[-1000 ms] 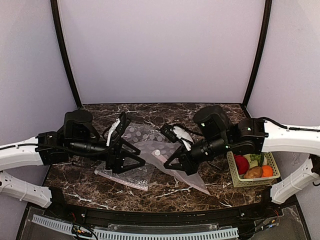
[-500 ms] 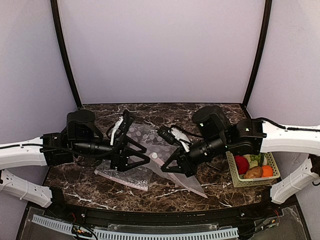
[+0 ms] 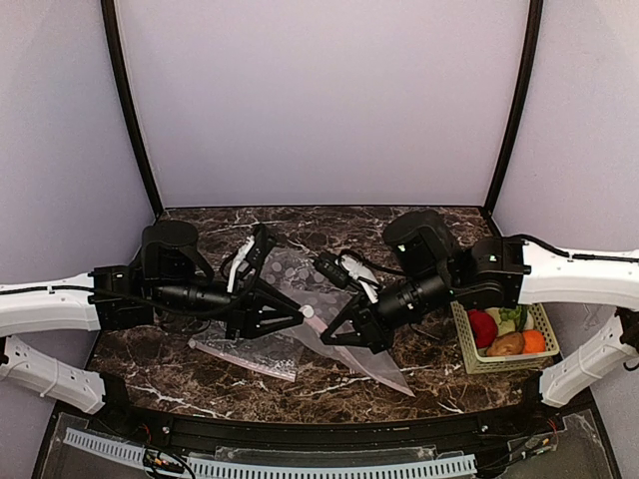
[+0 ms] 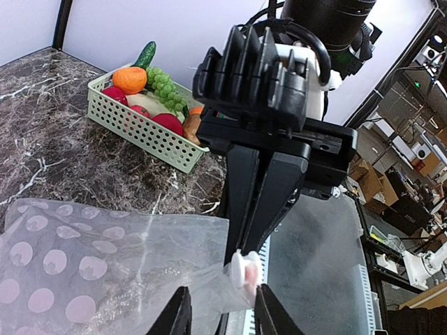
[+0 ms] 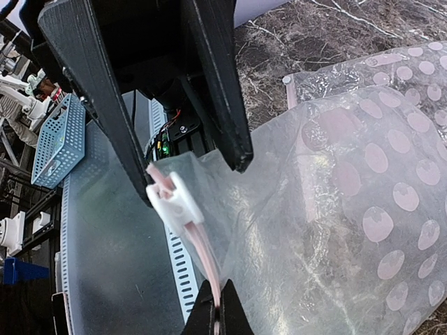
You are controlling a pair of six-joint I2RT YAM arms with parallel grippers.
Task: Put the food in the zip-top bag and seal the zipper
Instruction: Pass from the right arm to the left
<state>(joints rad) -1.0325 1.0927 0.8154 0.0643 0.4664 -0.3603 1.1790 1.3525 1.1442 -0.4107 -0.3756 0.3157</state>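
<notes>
My right gripper (image 5: 215, 310) is shut on the pink zipper (image 5: 199, 244) of the clear dotted zip-top bag (image 5: 314, 230) and holds that edge up off the table. The white slider (image 4: 244, 269) sits at the strip's end, between the fingers of my left gripper (image 4: 222, 314). Those jaws are narrowed but still apart. The right-hand finger is nearly at the slider and the other is clear of it. From above, the left gripper (image 3: 300, 314) and right gripper (image 3: 335, 337) almost meet over the bag (image 3: 374, 361). The food (image 3: 504, 334) lies in the basket.
The pale green slotted basket (image 4: 140, 118) stands at the table's right edge and holds an orange, grapes, red apples and a cucumber. A second dotted bag (image 3: 245, 349) lies flat on the marble under my left arm. The table's front edge is close below both grippers.
My left gripper has moved right up to the slider, and its jaws have narrowed around it. The right gripper has stayed shut on the strip, shifting slightly left.
</notes>
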